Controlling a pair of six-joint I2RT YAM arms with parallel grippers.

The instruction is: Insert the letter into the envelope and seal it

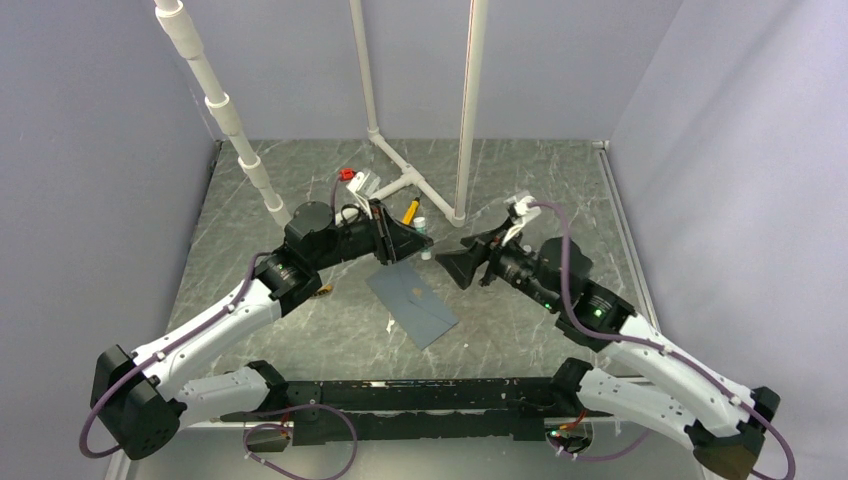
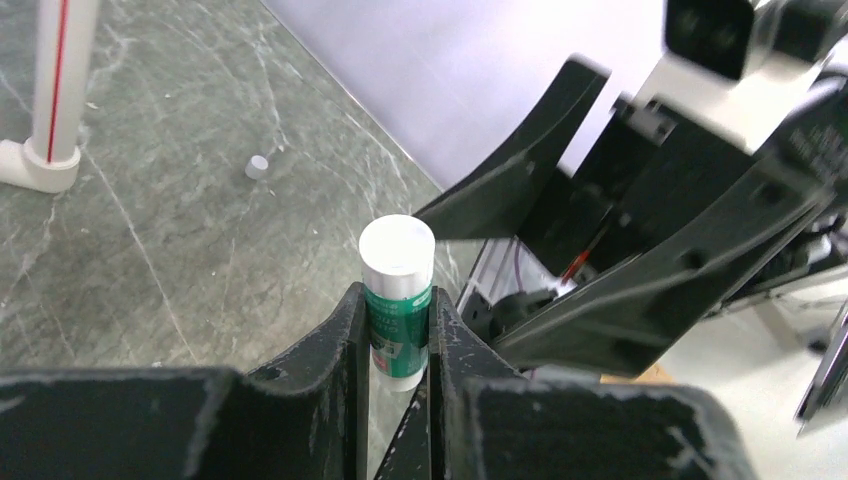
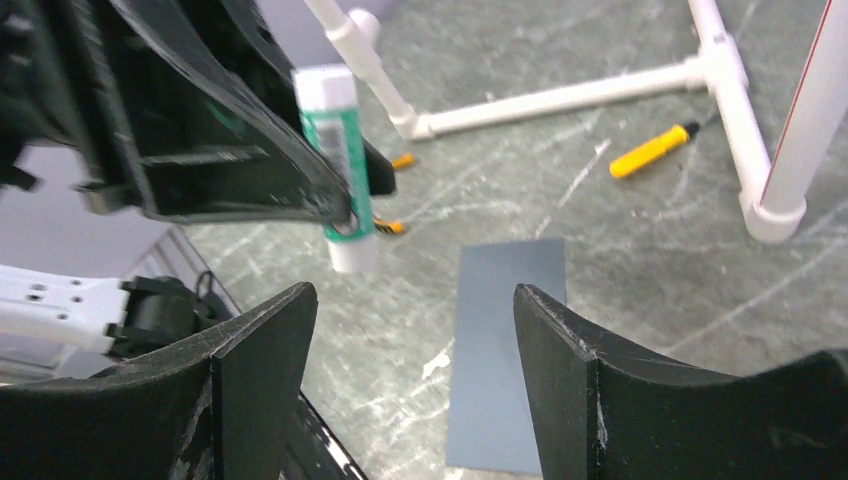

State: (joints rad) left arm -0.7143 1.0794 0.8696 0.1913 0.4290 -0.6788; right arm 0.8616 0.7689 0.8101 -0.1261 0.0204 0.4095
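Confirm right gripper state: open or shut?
Open. In its wrist view the right gripper has its fingers wide apart with nothing between them; the envelope shows through the gap.

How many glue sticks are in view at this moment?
1. The glue stick is clamped in the left gripper, raised above the table, just in front of the open right gripper. The arms may hide others.

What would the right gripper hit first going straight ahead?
Probably the glue stick clamped in the left gripper, just ahead of the right gripper though slightly off-centre; depth is unclear.
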